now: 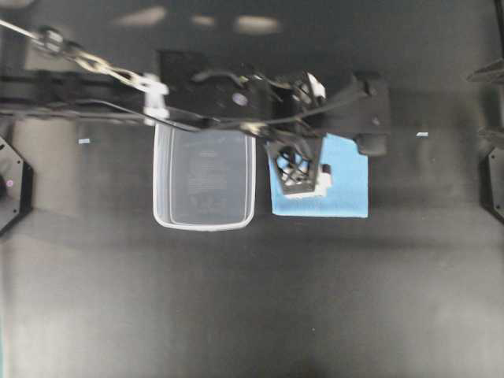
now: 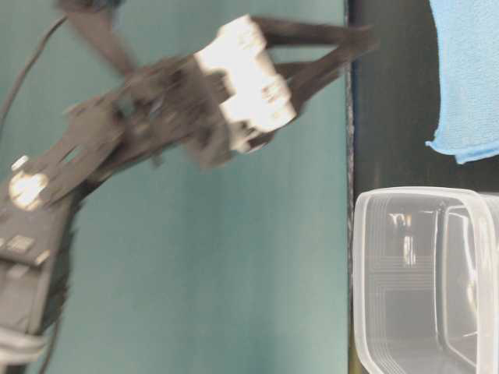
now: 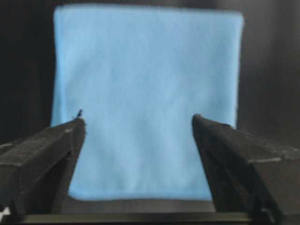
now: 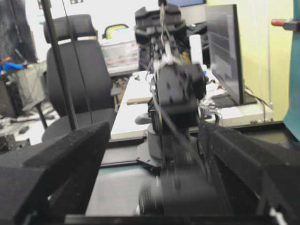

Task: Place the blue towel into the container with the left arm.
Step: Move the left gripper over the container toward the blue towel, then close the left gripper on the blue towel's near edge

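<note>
The blue towel (image 1: 342, 189) lies flat and folded on the black table, just right of the container (image 1: 205, 177), a clear empty tub. My left arm reaches across over the tub's far rim. Its gripper (image 1: 303, 185) hangs over the towel's left part, open and empty. In the left wrist view the towel (image 3: 145, 93) fills the space between the spread jaws of the left gripper (image 3: 138, 119). The fingertips do not touch the cloth. The towel (image 2: 468, 78) and tub (image 2: 429, 280) also show at table level. My right gripper (image 4: 157, 129) is open and empty, facing the left arm.
Small white tape marks (image 1: 84, 141) (image 1: 422, 135) lie on the table. Black fixtures stand at the left edge (image 1: 12, 185) and the right edge (image 1: 492, 177). A teal wall (image 2: 195, 257) stands at the table's edge.
</note>
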You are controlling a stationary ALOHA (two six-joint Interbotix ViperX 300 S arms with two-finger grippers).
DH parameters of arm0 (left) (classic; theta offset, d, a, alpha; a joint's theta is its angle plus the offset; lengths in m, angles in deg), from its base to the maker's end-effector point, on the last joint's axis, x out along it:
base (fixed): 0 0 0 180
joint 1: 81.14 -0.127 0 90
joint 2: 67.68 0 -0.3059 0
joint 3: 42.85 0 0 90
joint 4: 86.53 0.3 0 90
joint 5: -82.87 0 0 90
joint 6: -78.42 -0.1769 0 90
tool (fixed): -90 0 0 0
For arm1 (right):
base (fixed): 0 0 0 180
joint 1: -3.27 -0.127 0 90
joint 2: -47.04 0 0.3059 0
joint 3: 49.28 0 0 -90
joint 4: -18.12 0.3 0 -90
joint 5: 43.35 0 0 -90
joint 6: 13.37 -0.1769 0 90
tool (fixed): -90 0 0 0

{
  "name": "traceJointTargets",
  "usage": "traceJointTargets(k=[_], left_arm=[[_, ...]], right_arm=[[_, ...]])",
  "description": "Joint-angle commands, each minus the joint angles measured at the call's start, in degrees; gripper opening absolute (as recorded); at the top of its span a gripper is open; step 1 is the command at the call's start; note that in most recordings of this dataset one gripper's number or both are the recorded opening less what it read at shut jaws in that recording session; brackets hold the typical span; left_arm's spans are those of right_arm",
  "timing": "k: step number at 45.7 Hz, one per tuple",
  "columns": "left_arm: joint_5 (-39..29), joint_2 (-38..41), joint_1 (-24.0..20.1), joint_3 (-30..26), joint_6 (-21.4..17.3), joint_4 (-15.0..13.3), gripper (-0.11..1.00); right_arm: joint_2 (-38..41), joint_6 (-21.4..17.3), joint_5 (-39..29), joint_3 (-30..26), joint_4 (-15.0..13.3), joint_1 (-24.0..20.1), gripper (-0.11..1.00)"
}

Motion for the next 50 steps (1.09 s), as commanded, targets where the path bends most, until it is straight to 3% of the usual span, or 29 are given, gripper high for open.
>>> traceJointTargets(k=[1, 22, 26, 38, 50], left_arm=[[0.79, 3.16, 0.53, -2.64, 0.09, 0.18, 0.88], [1.85, 9.84, 2.2, -2.11, 0.18, 0.18, 0.84], [2.02, 9.67, 2.02, -1.76, 0.18, 0.09, 0.73], [1.85, 8.44, 2.02, -2.29, 0.09, 0.18, 0.08], [-5.01, 0.35, 1.41, -6.77, -1.93, 0.18, 0.06]], right_arm=[[0.26, 0.09, 0.26, -1.14, 0.18, 0.0, 0.74], [0.26, -0.18, 0.26, -0.97, 0.18, 0.0, 0.74], [0.26, -0.26, 0.26, -0.79, 0.18, 0.0, 0.74], [0.09, -0.35, 0.44, -0.79, 0.09, 0.0, 0.72], [0.0, -0.35, 0.53, -0.88, 0.18, 0.09, 0.72]])
